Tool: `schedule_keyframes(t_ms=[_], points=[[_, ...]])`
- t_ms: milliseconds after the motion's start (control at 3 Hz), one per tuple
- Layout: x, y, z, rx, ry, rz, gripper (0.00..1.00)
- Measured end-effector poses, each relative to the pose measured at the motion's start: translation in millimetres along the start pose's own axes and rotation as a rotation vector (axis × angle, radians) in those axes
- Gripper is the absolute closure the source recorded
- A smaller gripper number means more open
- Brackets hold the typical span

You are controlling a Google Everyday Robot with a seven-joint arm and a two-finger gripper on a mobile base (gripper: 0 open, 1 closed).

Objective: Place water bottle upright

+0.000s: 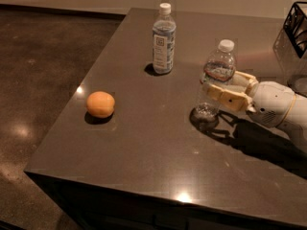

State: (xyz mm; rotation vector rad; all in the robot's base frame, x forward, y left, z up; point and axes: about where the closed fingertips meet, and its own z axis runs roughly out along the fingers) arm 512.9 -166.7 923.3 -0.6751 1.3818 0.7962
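The water bottle (219, 61) is clear and ribbed, with a white cap and a narrow red-and-teal band. It stands on the dark table (144, 143) right of centre, leaning slightly, its base touching the tabletop. My gripper (219, 82) reaches in from the right and is opening around the bottle's middle, with one tan finger (225, 96) across its front and the other behind it.
A smoother bottle (163, 40) with a white-blue label stands upright at the back centre. An orange (100, 104) lies near the table's left edge. A black wire basket (297, 25) sits at the far right. The dark floor lies to the left.
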Motion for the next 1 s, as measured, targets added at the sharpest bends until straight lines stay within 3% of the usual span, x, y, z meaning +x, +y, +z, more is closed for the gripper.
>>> schedule_keyframes(t_ms=[333, 667, 1000], points=[[1.2, 0.6, 0.8, -0.009, 0.003, -0.004, 0.15], [0.4, 2.1, 3.0, -0.013, 0.002, -0.005, 0.00], [0.4, 2.1, 3.1, -0.013, 0.002, -0.005, 0.00]])
